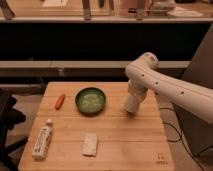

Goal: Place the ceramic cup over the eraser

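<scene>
A green, round, shallow ceramic cup (90,100) stands upright on the wooden table (125,135), left of centre. A white rectangular eraser (90,144) lies flat near the table's front edge, below the cup and apart from it. My gripper (131,106) points down at the end of the white arm (165,90), low over the table just right of the cup and not touching it. It is well away from the eraser.
A small red-orange object (60,101) lies left of the cup. A white tube (42,140) lies at the front left corner. Dark shelving runs behind the table. A cable (175,132) hangs off the right side.
</scene>
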